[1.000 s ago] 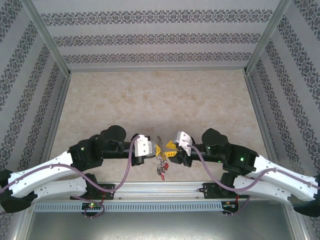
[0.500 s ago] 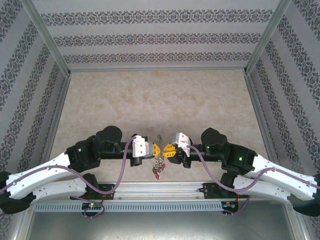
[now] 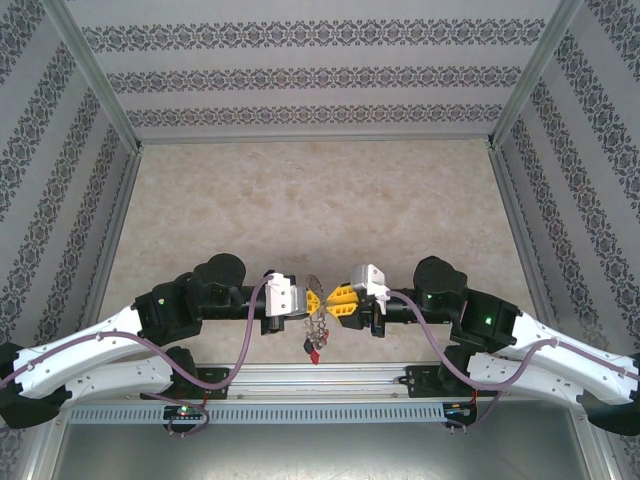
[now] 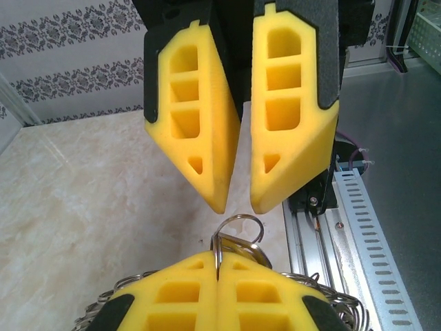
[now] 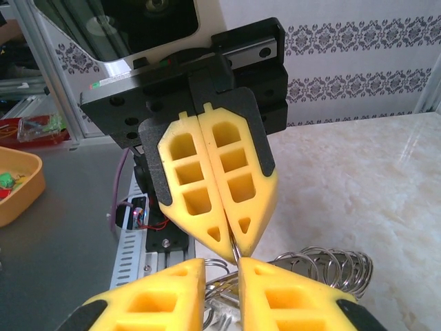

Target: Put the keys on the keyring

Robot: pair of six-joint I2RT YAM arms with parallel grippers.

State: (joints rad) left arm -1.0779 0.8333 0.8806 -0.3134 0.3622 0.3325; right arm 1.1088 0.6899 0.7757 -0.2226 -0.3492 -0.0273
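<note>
Steel-on-foam handling note: with left gripper (image 4: 218, 265) closed tight on small wire loop (image 4: 238, 241), hold that clamp firm; ease right gripper (image 4: 239, 205), parted narrowly and empty, squarely onto loop, no twisting. Right gripper: tip to tip with left gripper. Keyring (image 5: 331, 267), scalloped: looped just beside left gripper's tips. Keys (image 3: 314, 346): dangling beneath left gripper.

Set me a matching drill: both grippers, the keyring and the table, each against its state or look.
1. left gripper
2. right gripper
3. keyring
4. table

a. beige marble
b. fingers slightly parted
c. silvery, scalloped
d. fingers shut on a small ring

Pairs: 1-d, 2-b, 3-c, 4-a
</note>
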